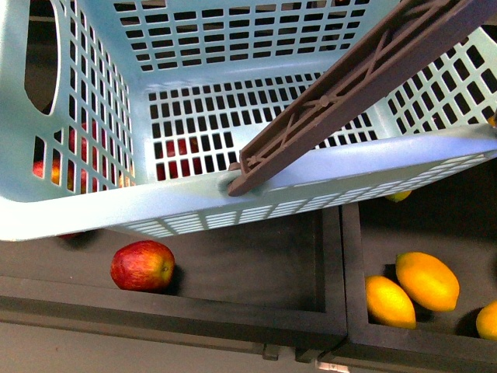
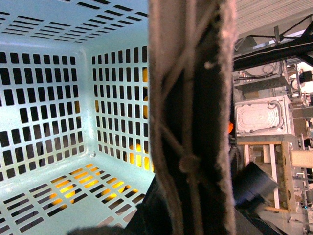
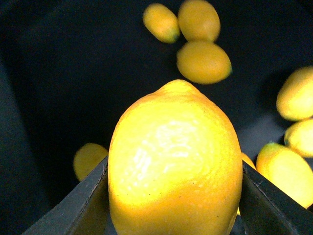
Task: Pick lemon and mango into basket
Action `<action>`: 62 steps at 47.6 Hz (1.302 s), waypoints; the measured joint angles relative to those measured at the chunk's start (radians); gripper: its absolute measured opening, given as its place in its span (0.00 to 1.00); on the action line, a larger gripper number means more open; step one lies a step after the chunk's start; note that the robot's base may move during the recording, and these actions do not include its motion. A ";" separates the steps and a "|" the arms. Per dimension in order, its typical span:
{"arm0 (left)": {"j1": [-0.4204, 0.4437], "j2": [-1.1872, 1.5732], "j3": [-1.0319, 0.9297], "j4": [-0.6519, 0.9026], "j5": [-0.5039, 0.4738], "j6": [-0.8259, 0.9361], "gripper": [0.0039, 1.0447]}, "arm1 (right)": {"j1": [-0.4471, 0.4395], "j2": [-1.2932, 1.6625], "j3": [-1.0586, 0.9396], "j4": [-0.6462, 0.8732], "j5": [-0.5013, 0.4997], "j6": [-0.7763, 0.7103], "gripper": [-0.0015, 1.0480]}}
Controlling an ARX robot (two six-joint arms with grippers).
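Clamping the lemon (image 3: 175,147) by both flanks, right gripper (image 3: 174,205) has the fruit's long axis running out between the jaws, tip pointing away. Loose lemons (image 3: 203,61) lie in the dark bin (image 3: 73,73) beyond. The basket (image 1: 93,210) sits left of that bin, so the carry likely goes left. Left gripper at the basket's handle. No readable writing.

Entry: two dark trays side by side, their walls meeting in a raised divider.

Left tray (image 1: 256,272), at 7 o'clock in the front view. We count one red apple (image 1: 142,265) on its floor near the front wall. More red apples (image 1: 177,151) show at 10 o'clock through the slots of the basket (image 1: 93,214).

Right tray (image 1: 466,233), at 4 o'clock. We count four lemons (image 1: 427,280), two just beside each other and one cut by the frame edge.

In the right wrist view we log more lemons lying loose on a dark tray floor (image 3: 58,73).
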 joint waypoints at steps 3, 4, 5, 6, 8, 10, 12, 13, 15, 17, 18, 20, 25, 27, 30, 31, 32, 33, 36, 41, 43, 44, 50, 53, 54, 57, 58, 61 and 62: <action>0.000 0.000 0.000 0.000 0.000 0.000 0.04 | -0.001 -0.092 -0.016 -0.032 -0.030 -0.020 0.59; 0.000 0.000 0.000 0.000 0.000 0.000 0.04 | 0.000 -0.140 -0.023 -0.049 -0.040 -0.027 0.59; 0.000 0.000 0.000 0.000 0.000 0.000 0.04 | 0.003 -0.173 -0.027 -0.061 -0.054 -0.034 0.59; 0.000 0.000 0.000 0.000 0.001 0.000 0.04 | 0.007 -0.208 -0.031 -0.074 -0.063 -0.039 0.59; 0.000 0.000 0.000 0.000 0.001 0.000 0.04 | 0.018 -0.275 -0.036 -0.098 -0.080 -0.046 0.59; 0.000 0.000 0.000 0.000 0.001 0.000 0.04 | 0.032 -0.339 -0.039 -0.121 -0.092 -0.050 0.59; 0.000 0.000 0.000 0.000 0.001 0.000 0.04 | 0.044 -0.379 -0.039 -0.135 -0.096 -0.051 0.59; 0.000 0.000 0.000 0.000 0.000 0.000 0.04 | 0.058 -0.418 -0.039 -0.148 -0.100 -0.051 0.59; 0.000 0.000 0.000 0.000 0.001 0.000 0.04 | 0.088 -0.490 -0.038 -0.170 -0.103 -0.051 0.59; 0.000 0.000 0.000 0.000 0.000 0.000 0.04 | 0.119 -0.549 -0.036 -0.185 -0.103 -0.050 0.59; 0.000 0.000 0.000 0.000 0.000 0.000 0.04 | 0.142 -0.580 -0.032 -0.193 -0.100 -0.047 0.59; 0.000 0.000 0.000 0.000 0.000 0.000 0.04 | 0.190 -0.623 -0.025 -0.204 -0.082 -0.046 0.59; 0.000 0.000 0.000 0.000 -0.002 0.000 0.04 | 0.319 -0.664 -0.019 -0.216 -0.020 -0.052 0.59; 0.000 0.000 0.000 0.000 -0.003 0.000 0.04 | 0.360 -0.664 -0.019 -0.219 -0.005 -0.053 0.59; 0.000 0.000 0.000 0.000 -0.002 0.000 0.04 | 0.426 -0.654 -0.021 -0.217 0.019 -0.058 0.59; 0.000 0.000 0.000 0.000 -0.002 0.000 0.04 | 0.439 -0.652 -0.021 -0.216 0.023 -0.058 0.59; 0.000 0.000 0.000 0.000 -0.001 0.000 0.04 | 0.462 -0.645 -0.023 -0.212 0.029 -0.057 0.59; 0.000 0.000 0.000 0.000 0.000 0.000 0.04 | 0.472 -0.641 -0.024 -0.210 0.031 -0.057 0.59; 0.000 0.000 0.000 0.000 0.001 0.000 0.04 | 0.521 -0.620 -0.031 -0.198 0.033 -0.056 0.59; 0.000 0.000 0.000 0.000 0.003 0.000 0.04 | 0.596 -0.560 -0.045 -0.170 0.048 -0.056 0.59; 0.000 0.000 0.000 0.000 0.001 0.000 0.04 | 0.611 -0.537 -0.050 -0.163 0.049 -0.056 0.59; 0.000 0.000 0.000 0.000 0.001 0.000 0.04 | 0.614 -0.531 -0.050 -0.162 0.051 -0.057 0.59; 0.000 0.000 0.000 0.000 0.000 0.000 0.04 | 0.606 -0.519 -0.051 -0.142 0.060 -0.039 0.83; 0.000 0.000 0.000 0.000 0.000 0.000 0.04 | 0.583 -0.548 -0.051 -0.140 0.066 -0.024 0.93; 0.000 0.000 0.000 0.000 0.000 0.000 0.04 | 0.578 -0.557 -0.051 -0.141 0.072 -0.023 0.93; 0.000 0.001 0.000 -0.002 0.010 0.003 0.04 | 0.546 -0.608 -0.053 -0.145 0.098 -0.022 0.91; 0.000 0.001 -0.001 -0.002 0.007 0.002 0.04 | 0.526 -0.641 -0.058 -0.149 0.128 -0.023 0.92; 0.000 0.001 -0.001 -0.002 0.004 0.000 0.04 | 0.485 -0.718 -0.078 -0.174 0.171 -0.027 0.92; 0.000 0.001 -0.001 -0.002 0.000 0.002 0.04 | 0.468 -0.752 -0.089 -0.179 0.193 -0.033 0.92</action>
